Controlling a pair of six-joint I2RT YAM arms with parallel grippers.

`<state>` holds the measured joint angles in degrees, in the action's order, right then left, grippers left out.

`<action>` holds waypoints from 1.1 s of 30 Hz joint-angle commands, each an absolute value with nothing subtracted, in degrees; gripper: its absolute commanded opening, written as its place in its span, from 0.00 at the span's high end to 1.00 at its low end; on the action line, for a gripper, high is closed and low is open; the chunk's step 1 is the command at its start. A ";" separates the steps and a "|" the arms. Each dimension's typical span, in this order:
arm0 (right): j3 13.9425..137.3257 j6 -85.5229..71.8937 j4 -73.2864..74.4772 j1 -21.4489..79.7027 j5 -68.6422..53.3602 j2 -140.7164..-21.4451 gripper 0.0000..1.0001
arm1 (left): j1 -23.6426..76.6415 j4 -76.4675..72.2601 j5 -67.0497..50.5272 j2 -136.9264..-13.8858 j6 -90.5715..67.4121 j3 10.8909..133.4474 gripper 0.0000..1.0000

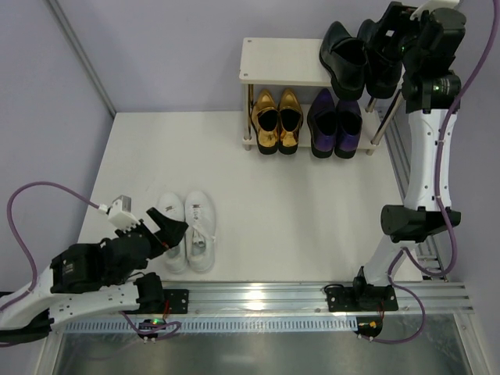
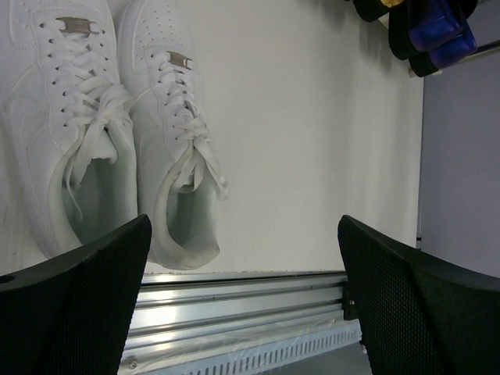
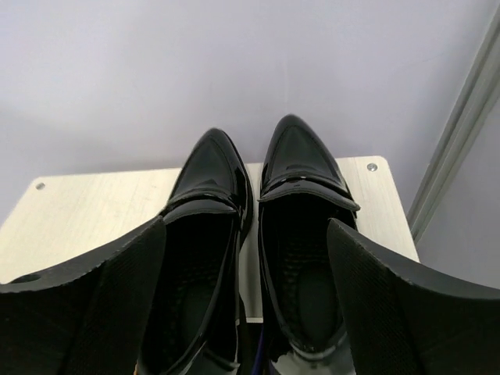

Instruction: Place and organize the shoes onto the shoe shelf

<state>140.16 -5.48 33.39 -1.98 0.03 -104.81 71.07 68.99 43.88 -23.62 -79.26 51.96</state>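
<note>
The shoe shelf (image 1: 273, 61) stands at the back of the table. Glossy black loafers (image 1: 344, 58) sit on the right of its top board (image 3: 94, 211). Gold loafers (image 1: 277, 121) and purple loafers (image 1: 336, 125) sit on the lower tier. White sneakers (image 1: 191, 230) lie side by side on the table at the front left, and show in the left wrist view (image 2: 117, 133). My right gripper (image 1: 380, 47) is open just above the black loafers' (image 3: 301, 211) heels, with nothing between its fingers (image 3: 101, 305). My left gripper (image 1: 168, 225) is open and empty at the sneakers' heel end.
An aluminium rail (image 1: 258, 297) runs along the table's near edge and shows below the left gripper (image 2: 234, 301). A metal frame post (image 3: 461, 133) stands right of the shelf. Purple walls close in the back and left. Purple loafer heels (image 2: 437, 35) show at the upper right.
</note>
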 commanded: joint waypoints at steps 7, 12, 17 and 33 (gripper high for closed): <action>112.80 -11.69 20.14 0.00 4.65 -69.37 0.06 | 70.84 88.23 45.36 -41.47 -86.22 61.00 0.00; 98.54 -12.22 25.13 8.24 4.92 -58.38 0.00 | 70.84 88.52 36.05 -46.49 -88.68 53.98 0.00; 86.25 -13.96 30.57 23.80 9.23 -50.03 0.00 | 70.75 81.13 34.98 -43.78 -90.26 47.47 0.03; 71.98 -21.27 39.64 50.35 24.78 -45.70 0.00 | 68.29 69.78 36.91 -46.31 -80.60 42.09 0.01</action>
<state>71.85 -19.14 39.38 47.70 19.03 -46.19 68.64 69.30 38.09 -43.51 -83.24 40.25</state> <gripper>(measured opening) 0.996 0.988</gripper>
